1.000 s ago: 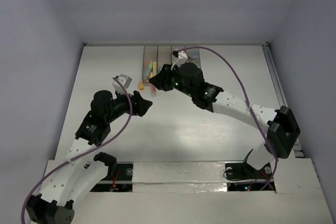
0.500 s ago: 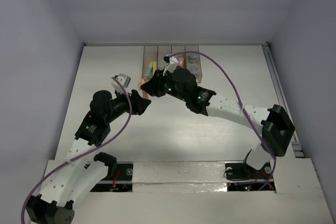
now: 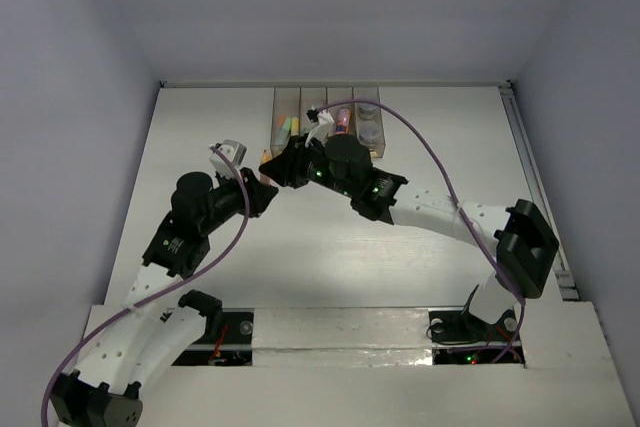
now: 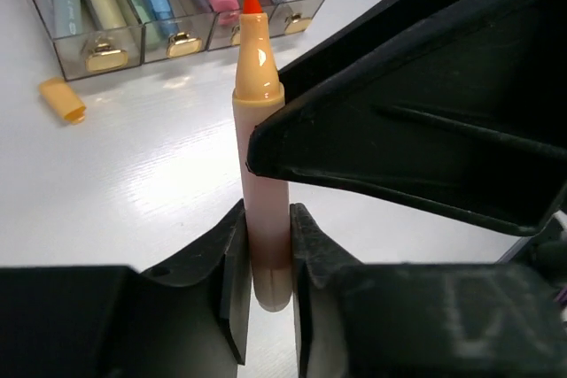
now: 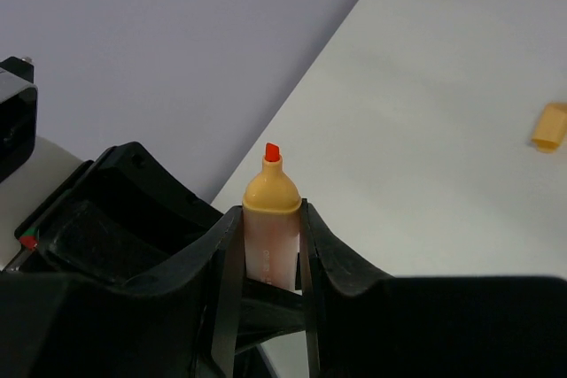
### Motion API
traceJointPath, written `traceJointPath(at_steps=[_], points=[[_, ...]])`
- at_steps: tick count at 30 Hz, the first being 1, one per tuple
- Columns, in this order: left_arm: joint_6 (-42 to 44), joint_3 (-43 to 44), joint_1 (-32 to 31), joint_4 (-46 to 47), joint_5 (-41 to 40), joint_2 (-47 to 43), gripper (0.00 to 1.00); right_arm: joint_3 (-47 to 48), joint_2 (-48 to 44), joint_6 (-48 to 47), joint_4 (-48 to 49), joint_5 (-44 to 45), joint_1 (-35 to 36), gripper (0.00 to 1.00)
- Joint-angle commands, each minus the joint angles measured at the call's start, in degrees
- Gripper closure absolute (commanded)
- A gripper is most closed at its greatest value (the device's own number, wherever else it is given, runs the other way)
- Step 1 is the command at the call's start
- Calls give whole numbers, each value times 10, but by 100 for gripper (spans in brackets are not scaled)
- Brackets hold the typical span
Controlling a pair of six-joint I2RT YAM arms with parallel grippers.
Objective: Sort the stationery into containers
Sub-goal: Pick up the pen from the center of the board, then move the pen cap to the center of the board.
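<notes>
- The white table (image 3: 330, 257) carries everything; both arms reach in over its far left part and their tips meet just in front of the bins.
- The right gripper (image 5: 270, 227) has its two black fingers closed against either side of the orange marker (image 4: 259, 86), just below the marker's shoulder; in the overhead view this gripper (image 3: 275, 169) sits directly against the other one.
- The left gripper (image 4: 266, 241) pinches the lower end of the same marker's pale barrel between its fingers; seen from above, it (image 3: 268, 190) points toward the far right.
- The containers (image 4: 89, 42) stand in a row of four joined clear bins at the far edge; the left one holds orange, green and yellow sticks, the next a blue one, the third a pink one, the last a round grey-blue piece.
- The marker is uncapped, red tip bare, held above the table by both grippers and not in any bin.
- An orange cap (image 4: 62, 99) lies loose on the table, just in front of the leftmost bin.
</notes>
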Motion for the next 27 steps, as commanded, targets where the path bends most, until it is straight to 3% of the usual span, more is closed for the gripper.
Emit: traceJointPath(at_steps=[1, 3, 7, 8, 12, 15, 18, 20, 22, 23, 24, 27], points=[[5, 13, 2, 25, -6, -7, 89, 8, 1, 2, 43, -11, 6, 100], [7, 14, 2, 22, -11, -9, 100, 4, -1, 2, 44, -8, 6, 100], [10, 17, 2, 18, -20, -14, 100, 0, -4, -4, 30, 15, 6, 94], [11, 16, 2, 18, -16, -16, 100, -1, -5, -6, 28, 19, 6, 90], [12, 16, 2, 18, -9, -28, 100, -7, -22, -36, 15, 32, 6, 57], [23, 21, 2, 2, -47, -36, 100, -12, -37, -49, 4, 37, -2, 41], [25, 27, 2, -13, -99, -46, 100, -27, -48, -55, 7, 47, -14, 35], [26, 32, 2, -22, -146, -52, 100, -36, -55, -57, 7, 61, -21, 37], [25, 33, 2, -29, -173, -69, 100, -43, -53, -56, 12, 65, -29, 45], [25, 34, 2, -30, -182, -74, 100, -44, -41, -51, 9, 69, -37, 55], [22, 35, 2, -34, -192, -84, 100, -42, -32, -44, 5, 72, -42, 77], [19, 35, 8, -33, -219, -105, 100, 5, 34, -57, -36, 98, -42, 98]])
